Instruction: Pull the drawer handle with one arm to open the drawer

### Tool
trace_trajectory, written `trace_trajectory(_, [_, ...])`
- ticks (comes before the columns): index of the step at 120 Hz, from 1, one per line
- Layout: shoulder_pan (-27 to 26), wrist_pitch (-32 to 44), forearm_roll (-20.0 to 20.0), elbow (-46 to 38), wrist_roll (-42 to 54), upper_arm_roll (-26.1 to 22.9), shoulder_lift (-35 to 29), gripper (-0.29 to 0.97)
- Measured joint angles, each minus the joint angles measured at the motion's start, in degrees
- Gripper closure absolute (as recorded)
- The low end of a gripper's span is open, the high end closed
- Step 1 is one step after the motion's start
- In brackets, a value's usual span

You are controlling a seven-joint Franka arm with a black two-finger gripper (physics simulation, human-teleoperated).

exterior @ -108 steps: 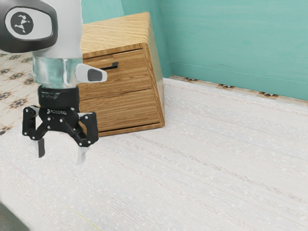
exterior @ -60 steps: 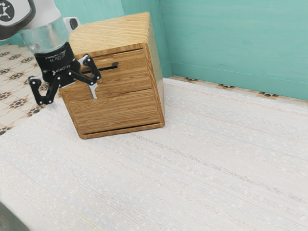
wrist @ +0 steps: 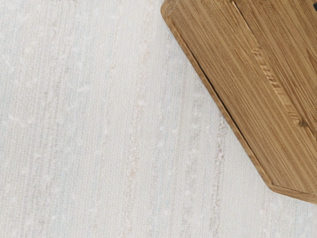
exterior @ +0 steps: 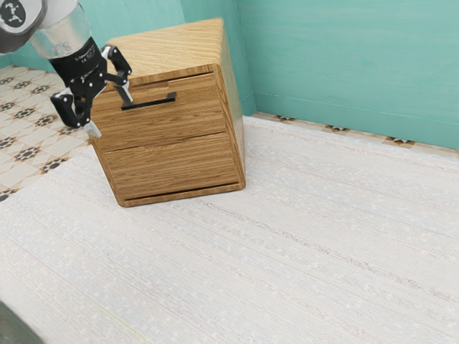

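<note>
Gripper (exterior: 110, 112) is hovering with fingers (exterior: 126, 92) spread apart, holding nothing, just beside the exterior view's left end of the black handle (exterior: 148, 102). Upper drawer (exterior: 183, 118) is sitting flush in the wooden cabinet (exterior: 179, 43), which is standing on the white desk (exterior: 323, 236).

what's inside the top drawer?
Not visible: the drawer is shut, showing just its wooden front and black handle. The open gripper hovers by the handle, not gripping it.
</note>
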Motion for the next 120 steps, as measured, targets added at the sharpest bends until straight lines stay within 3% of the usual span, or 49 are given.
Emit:
trace_trajectory(20, [2.72,4.67,0.05,3.95,-5.3,0.3,6.72,0.0])
trace_trajectory(41, [1.5,7.3,0.05,9.87,-9.62,0.15,13.18,0.0])
trace_trajectory(120, [3.26,12.18,1.48,13.02,-16.46,0.22,19.72,0.0])
